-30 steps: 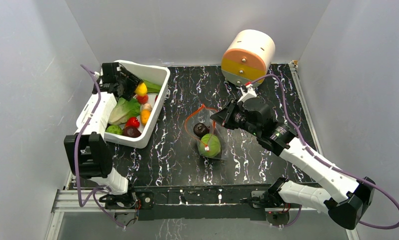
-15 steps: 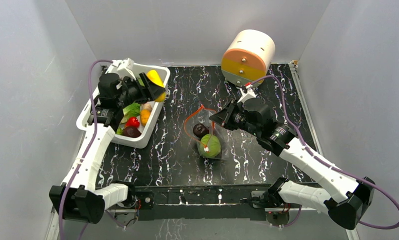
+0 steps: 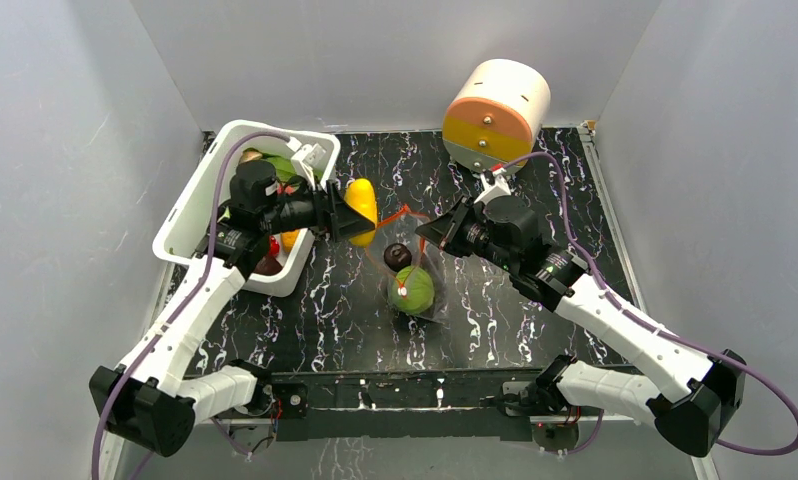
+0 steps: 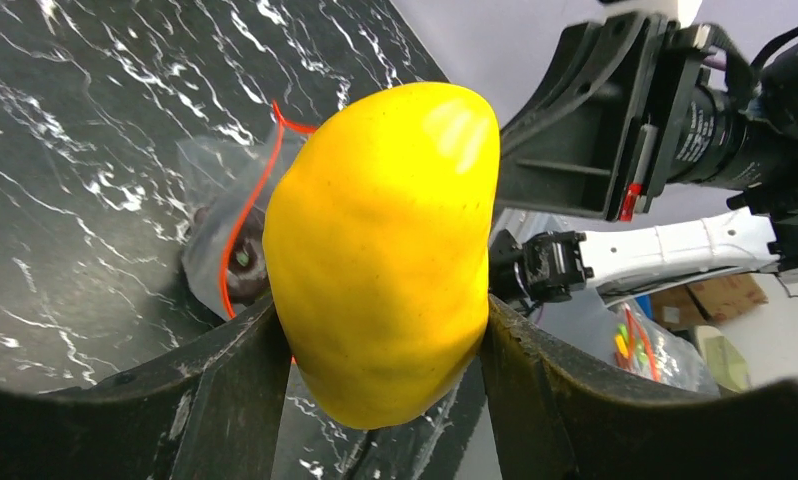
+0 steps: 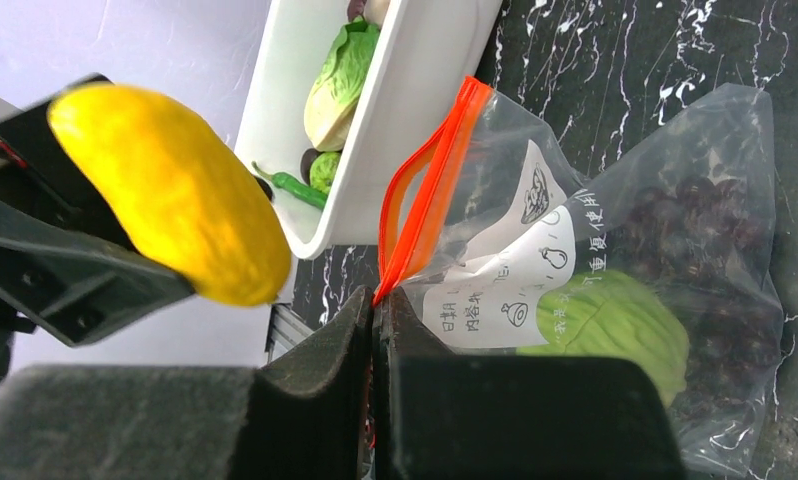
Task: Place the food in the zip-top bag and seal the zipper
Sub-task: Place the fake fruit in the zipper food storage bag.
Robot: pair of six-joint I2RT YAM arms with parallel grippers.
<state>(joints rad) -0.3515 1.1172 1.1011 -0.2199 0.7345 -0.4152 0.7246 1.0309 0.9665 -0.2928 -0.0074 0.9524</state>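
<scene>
My left gripper (image 3: 347, 212) is shut on the yellow oval fruit (image 3: 362, 204), holding it in the air just left of the bag's mouth; it fills the left wrist view (image 4: 385, 250). The clear zip-top bag (image 3: 415, 270) lies at mid-table with the green cabbage (image 3: 414, 290) and a dark round fruit (image 3: 399, 256) inside. My right gripper (image 3: 437, 232) is shut on the orange-red zipper strip (image 5: 430, 190) and holds the mouth up and open. The right wrist view shows the cabbage (image 5: 615, 320) and dark grapes (image 5: 695, 240) in the bag.
A white bin (image 3: 190, 215) with more toy food stands at the left; its rim also shows in the right wrist view (image 5: 415, 120). A cream and orange cylinder (image 3: 495, 112) lies at the back right. Grey walls close in on three sides.
My left gripper lifted the yellow fruit out of the white bin and carried it right, up to the bag's mouth. The right gripper has held the zipper strip in place.
</scene>
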